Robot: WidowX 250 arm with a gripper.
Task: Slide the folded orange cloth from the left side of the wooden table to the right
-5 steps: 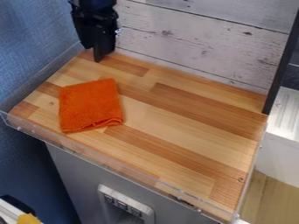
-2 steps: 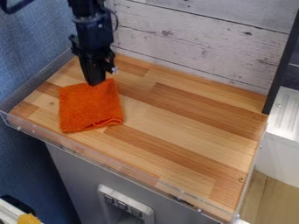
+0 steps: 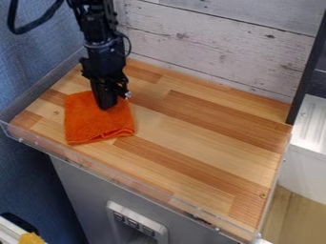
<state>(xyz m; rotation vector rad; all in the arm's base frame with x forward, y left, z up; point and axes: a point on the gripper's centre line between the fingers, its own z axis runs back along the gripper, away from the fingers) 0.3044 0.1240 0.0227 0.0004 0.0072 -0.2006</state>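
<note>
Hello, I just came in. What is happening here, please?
A robot arm reaches in from the upper left, with its gripper over the far part of an orange cloth. Whether it touches or grips the cloth, I cannot tell. The cloth lies folded on the wooden table, toward its left end in the view.

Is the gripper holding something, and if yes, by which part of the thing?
It cannot be told: the gripper is over the far part of the orange cloth, and whether it holds it there does not show.
</note>
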